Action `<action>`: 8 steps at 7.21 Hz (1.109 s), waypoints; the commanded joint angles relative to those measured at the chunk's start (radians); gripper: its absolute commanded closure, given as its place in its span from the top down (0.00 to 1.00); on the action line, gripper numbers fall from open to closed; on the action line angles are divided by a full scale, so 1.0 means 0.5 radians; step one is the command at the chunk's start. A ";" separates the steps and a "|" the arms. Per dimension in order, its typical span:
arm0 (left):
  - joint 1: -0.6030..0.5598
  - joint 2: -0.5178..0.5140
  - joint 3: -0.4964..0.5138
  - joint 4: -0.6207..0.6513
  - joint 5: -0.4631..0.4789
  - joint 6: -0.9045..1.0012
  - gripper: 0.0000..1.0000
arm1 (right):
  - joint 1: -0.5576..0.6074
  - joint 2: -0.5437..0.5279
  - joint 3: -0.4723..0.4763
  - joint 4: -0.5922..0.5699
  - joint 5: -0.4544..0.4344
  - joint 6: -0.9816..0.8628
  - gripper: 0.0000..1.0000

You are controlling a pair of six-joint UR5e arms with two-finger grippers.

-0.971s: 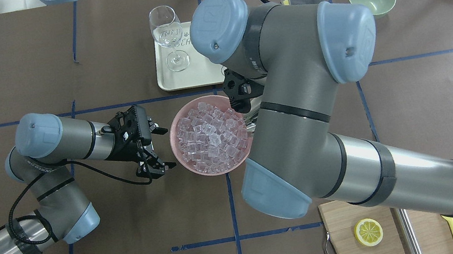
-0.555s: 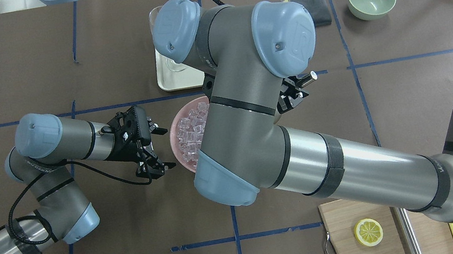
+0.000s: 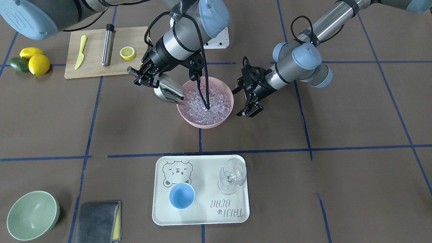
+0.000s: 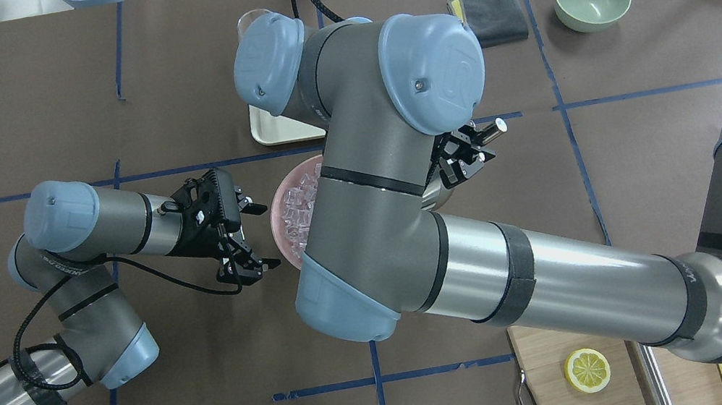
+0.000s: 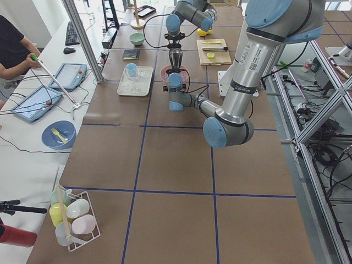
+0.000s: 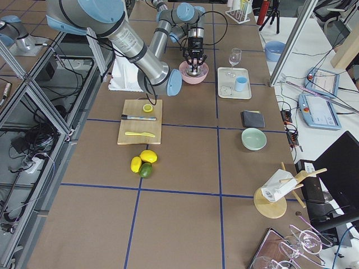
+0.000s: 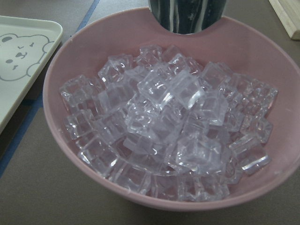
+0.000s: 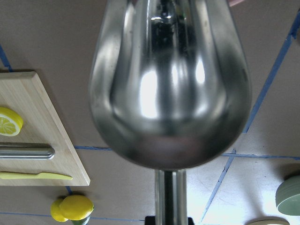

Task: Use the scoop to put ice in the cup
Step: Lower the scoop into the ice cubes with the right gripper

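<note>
Right gripper (image 3: 147, 77): clamped on the short handle of the scoop (image 3: 167, 90). Scoop tilted, handle high, trough mouth lowered to the rim of the pink bowl (image 3: 202, 123) on the robot's right side. Lip of the trough at the edge of the ice (image 3: 211, 104); contact with the cubes not determinable. Ice heaped in the bowl, to below rim level. Left gripper (image 3: 240, 103): jaws apart, holding nothing, just beside the bowl on the side opposite the scoop. Light-blue cup (image 3: 182, 195): upright on the white bear-print tray (image 3: 236, 212), beyond the bowl on the operators' side, well apart from the scoop. Clear wine glass (image 3: 232, 175) standing near the cup on the same tray.
</note>
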 commanded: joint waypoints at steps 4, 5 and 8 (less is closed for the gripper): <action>0.000 0.003 0.000 -0.014 0.000 -0.003 1.00 | -0.062 0.026 -0.095 0.019 -0.009 0.018 0.00; 0.000 0.003 0.003 -0.017 0.000 -0.003 1.00 | -0.062 0.054 -0.134 0.016 -0.009 0.021 0.00; 0.000 0.003 0.003 -0.020 0.000 -0.003 1.00 | -0.068 0.189 -0.352 0.019 -0.009 0.034 0.00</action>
